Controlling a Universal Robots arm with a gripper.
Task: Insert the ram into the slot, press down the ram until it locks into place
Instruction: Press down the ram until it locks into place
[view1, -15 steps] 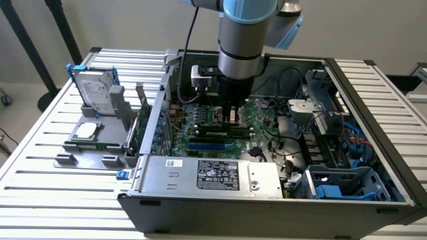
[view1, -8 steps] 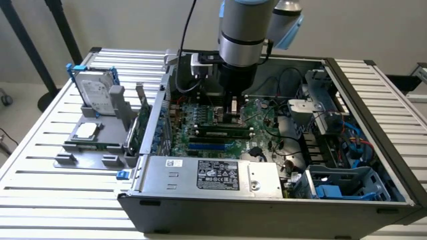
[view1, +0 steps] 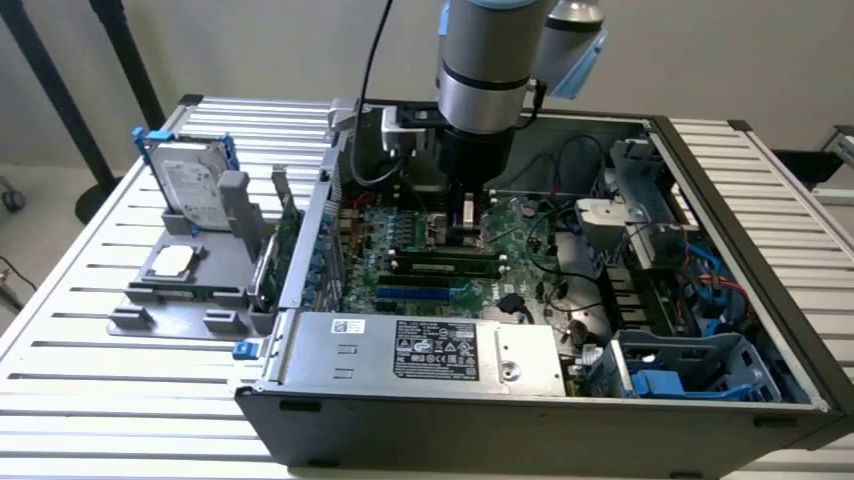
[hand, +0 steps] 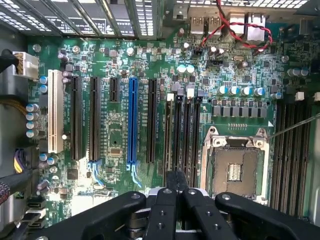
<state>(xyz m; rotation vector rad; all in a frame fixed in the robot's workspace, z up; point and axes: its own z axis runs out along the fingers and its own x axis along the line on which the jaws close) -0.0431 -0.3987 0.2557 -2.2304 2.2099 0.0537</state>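
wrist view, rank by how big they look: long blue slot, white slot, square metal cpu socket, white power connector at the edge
Largest to smallest as they appear:
1. Square metal CPU socket
2. Long white slot and long blue slot: similar, so unranked.
3. Small white power connector

One robot arm (view1: 491, 60) and one gripper (hand: 176, 192) are seen above one open computer case (view1: 534, 420). One motherboard (hand: 240, 80) is counted, with one blue slot (hand: 132, 120), one white slot (hand: 55, 112) and one empty processor socket (hand: 234, 170). Four black memory slots (hand: 179, 132) are counted on each side of that socket. One ram stick (view1: 441, 262) is seen seated. One hard drive (view1: 194, 185) and one power supply (view1: 427, 350) are counted.
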